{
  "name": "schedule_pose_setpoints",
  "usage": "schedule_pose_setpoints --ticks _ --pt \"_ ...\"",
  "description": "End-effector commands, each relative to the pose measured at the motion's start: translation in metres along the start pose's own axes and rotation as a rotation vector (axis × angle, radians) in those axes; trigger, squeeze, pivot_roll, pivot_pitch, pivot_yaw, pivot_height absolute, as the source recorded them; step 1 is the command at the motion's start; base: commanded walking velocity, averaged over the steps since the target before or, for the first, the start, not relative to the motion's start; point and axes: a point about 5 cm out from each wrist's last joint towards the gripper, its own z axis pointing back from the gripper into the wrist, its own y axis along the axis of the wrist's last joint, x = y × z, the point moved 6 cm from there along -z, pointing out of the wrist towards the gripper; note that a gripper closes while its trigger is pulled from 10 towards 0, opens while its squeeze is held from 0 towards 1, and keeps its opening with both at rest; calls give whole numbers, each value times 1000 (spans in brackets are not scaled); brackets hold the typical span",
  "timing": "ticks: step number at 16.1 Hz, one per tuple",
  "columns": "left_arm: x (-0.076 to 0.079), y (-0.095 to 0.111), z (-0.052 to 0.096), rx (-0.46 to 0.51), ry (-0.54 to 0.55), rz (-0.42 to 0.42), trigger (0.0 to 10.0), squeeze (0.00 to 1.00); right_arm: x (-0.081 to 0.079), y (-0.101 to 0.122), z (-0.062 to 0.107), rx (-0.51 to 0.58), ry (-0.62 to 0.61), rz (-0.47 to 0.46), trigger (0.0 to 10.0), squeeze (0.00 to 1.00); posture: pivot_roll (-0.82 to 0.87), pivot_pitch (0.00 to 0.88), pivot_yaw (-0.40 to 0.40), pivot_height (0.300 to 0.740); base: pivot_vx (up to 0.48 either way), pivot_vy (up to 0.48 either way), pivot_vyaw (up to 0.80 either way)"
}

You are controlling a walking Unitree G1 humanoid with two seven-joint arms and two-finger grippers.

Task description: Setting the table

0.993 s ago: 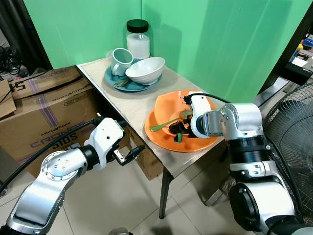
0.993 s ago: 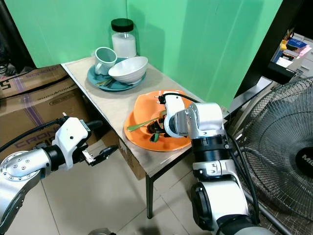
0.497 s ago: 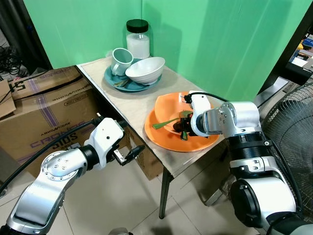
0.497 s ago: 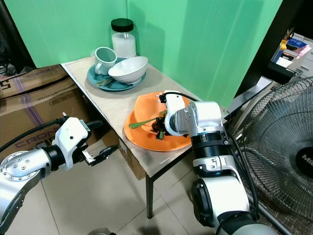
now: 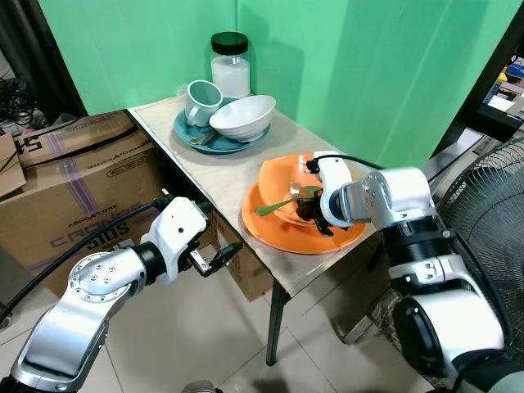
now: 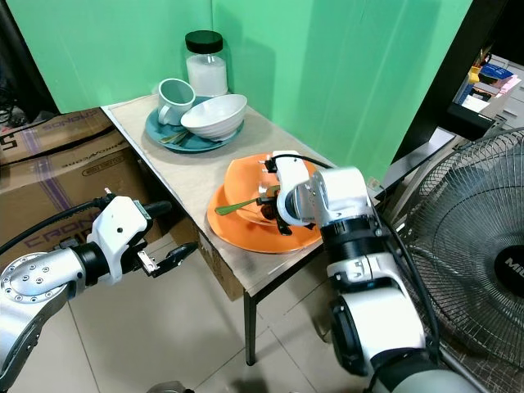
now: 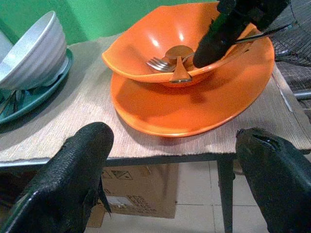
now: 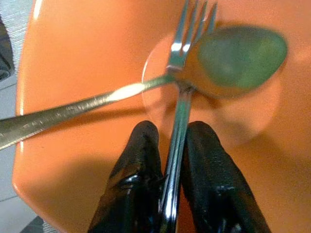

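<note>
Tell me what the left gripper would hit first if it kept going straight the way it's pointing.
Probably the near edge of the table: the left gripper, open, points at it. Beyond sits the orange plate. Depth is hard to judge.

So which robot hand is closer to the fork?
The right. The right gripper is pinching the fork inside the orange bowl. The left gripper hangs open beside the table, below its edge.
</note>
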Motion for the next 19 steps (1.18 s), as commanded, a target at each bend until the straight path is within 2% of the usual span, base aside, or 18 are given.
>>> schedule_pose_setpoints --ticks 1,7,10,12,13,15,19 --pt "-1 1 -2 0 -4 -17 10000 0 1 9 4 23 -6 28 0 0 100 0 -20 740 0 0 0" --pt "0 2 -4 1 -16 -19 10000 0 14 15 7 22 -22 90 0 0 90 0 -11 740 0 0 0" --pt "2 2 -5 2 -24 -19 10000 0 19 17 9 18 -33 184 0 0 88 0 -11 740 0 0 0" --pt "3 2 -4 0 -26 -17 10000 0 25 26 15 31 -63 344 0 0 89 0 -14 740 0 0 0" --pt "3 2 -4 0 -26 -17 10000 0 27 27 16 31 -69 368 0 0 89 0 -14 740 0 0 0" --pt "3 1 -5 0 -29 -15 10000 0 41 34 20 32 -150 489 0 0 87 0 -14 740 0 0 0" --pt "4 1 -5 -2 -33 -14 10000 0 53 42 28 32 -190 568 0 0 84 0 -13 740 0 0 0"
